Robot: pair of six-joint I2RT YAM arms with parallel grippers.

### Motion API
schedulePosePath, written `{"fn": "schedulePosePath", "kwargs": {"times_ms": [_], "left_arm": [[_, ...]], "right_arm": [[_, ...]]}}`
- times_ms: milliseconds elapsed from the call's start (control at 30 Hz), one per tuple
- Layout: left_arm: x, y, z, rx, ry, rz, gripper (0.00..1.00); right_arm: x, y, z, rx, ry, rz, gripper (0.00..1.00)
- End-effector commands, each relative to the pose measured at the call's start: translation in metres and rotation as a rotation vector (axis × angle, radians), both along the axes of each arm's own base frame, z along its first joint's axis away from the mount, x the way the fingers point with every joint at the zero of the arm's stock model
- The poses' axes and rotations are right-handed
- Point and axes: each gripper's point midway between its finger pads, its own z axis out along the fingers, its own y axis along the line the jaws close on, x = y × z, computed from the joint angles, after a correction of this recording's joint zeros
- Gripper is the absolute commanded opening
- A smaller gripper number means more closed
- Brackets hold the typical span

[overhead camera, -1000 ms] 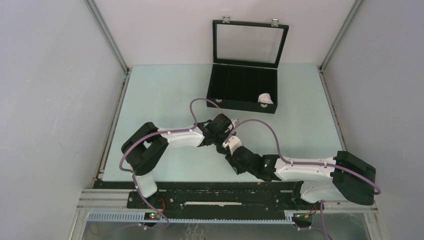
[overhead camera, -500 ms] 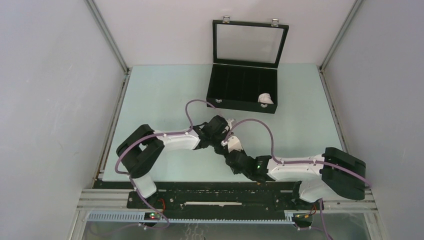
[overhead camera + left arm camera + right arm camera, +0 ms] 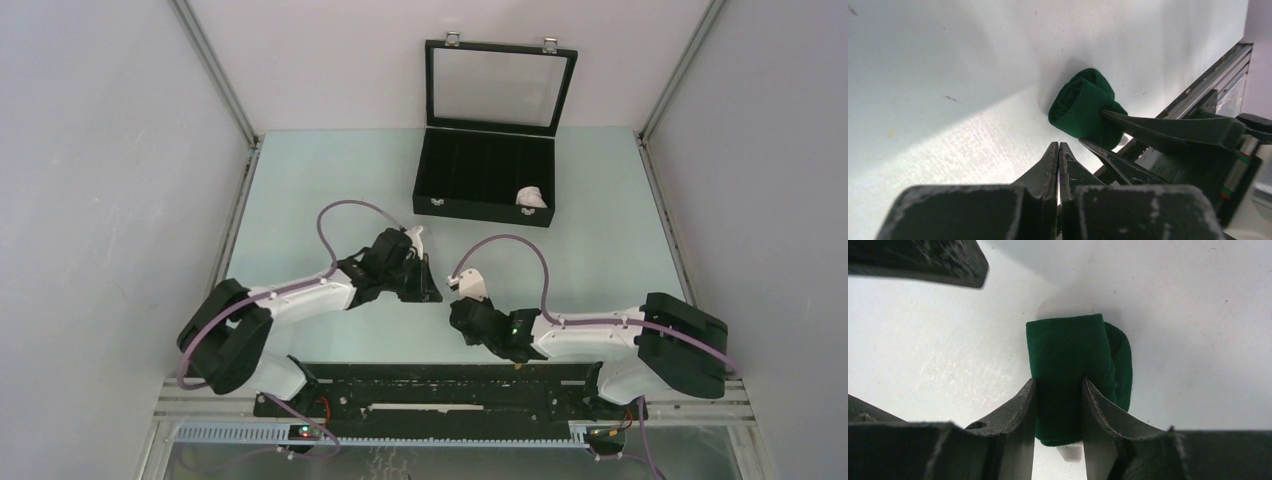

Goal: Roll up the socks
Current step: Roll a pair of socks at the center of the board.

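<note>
I read right gripper (image 3: 1058, 385) clamped across green sock (image 3: 1068, 345), table centre, probably so roll can't unwind; left gripper (image 3: 1058, 147) shut, empty, at roll's 9 o'clock; white sock (image 3: 532, 197) in box (image 3: 480, 208), 1 o'clock.

The pale green table (image 3: 320, 200) bears an open black case (image 3: 480, 208) at upper centre. A rolled dark green sock (image 3: 1068, 360) lies on it, mid-frame in the right wrist view.
</note>
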Motion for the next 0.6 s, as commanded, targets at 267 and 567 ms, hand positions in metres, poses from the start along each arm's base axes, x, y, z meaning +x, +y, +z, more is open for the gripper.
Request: {"fn": "schedulePosePath", "kwargs": {"times_ms": [267,567], "left_arm": [[0.011,0.023,0.031,-0.026,-0.104,0.085,0.05],[0.009,0.046,0.039,-0.013,-0.136,0.134,0.05]], "right_arm": [[-0.04,0.018,-0.016,0.125,0.254,0.169,0.0],[-0.048,0.06,0.003,0.318,0.317,0.351,0.0]]}}
